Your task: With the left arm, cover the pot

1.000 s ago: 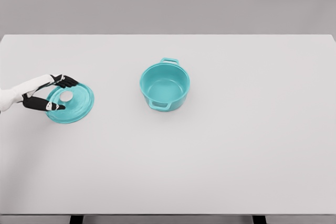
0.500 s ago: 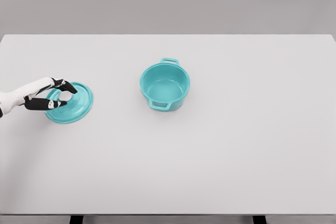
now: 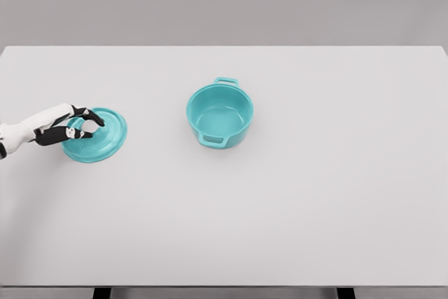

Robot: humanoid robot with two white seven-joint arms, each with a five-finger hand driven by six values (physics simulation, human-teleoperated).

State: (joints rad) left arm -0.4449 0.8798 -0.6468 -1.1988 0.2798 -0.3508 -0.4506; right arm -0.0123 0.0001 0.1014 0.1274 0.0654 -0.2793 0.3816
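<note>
A teal pot (image 3: 220, 114) with two side handles stands open and uncovered a little left of the table's middle. Its teal lid (image 3: 100, 136) is at the far left, tilted with its near edge lower. My left hand (image 3: 82, 127) comes in from the left edge and has its black-tipped fingers closed around the lid's white knob, which still shows between them. Lid and pot are well apart.
The white table (image 3: 315, 194) stretches wide to the right and toward the front edge. A grey wall lies behind it. The right arm does not show.
The fingers have closed on the knob, and the lid has shifted slightly up and right, now tilted off the table surface.
</note>
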